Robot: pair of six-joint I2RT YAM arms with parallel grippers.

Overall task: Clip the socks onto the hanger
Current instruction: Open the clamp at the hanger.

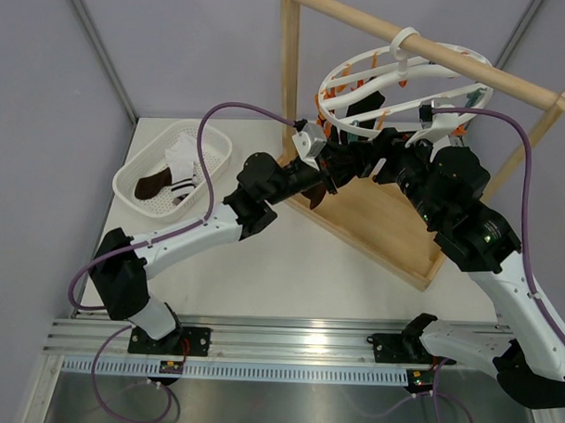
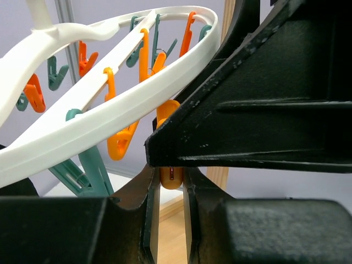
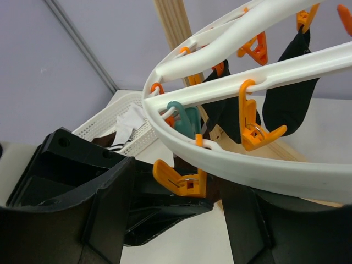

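Observation:
The hanger (image 1: 427,70), a white ring with orange and teal clips, hangs from the wooden bar. Both grippers meet under its near rim. My left gripper (image 1: 344,164) (image 2: 170,192) is shut on the lower end of an orange clip (image 2: 170,177) dangling from the rim (image 2: 110,118). My right gripper (image 1: 384,147) (image 3: 179,212) stands open just below the rim (image 3: 264,165), its fingers on either side of the same orange clip (image 3: 184,180). A dark brown scrap (image 3: 215,190) shows behind that clip; I cannot tell what holds it. Two dark socks (image 3: 291,93) hang clipped to the hanger.
A white mesh basket (image 1: 134,195) at the left holds a white striped sock (image 1: 182,157) and a dark brown sock (image 1: 153,184). The wooden frame's post (image 1: 289,72) and base board (image 1: 375,219) stand right beside and under both grippers.

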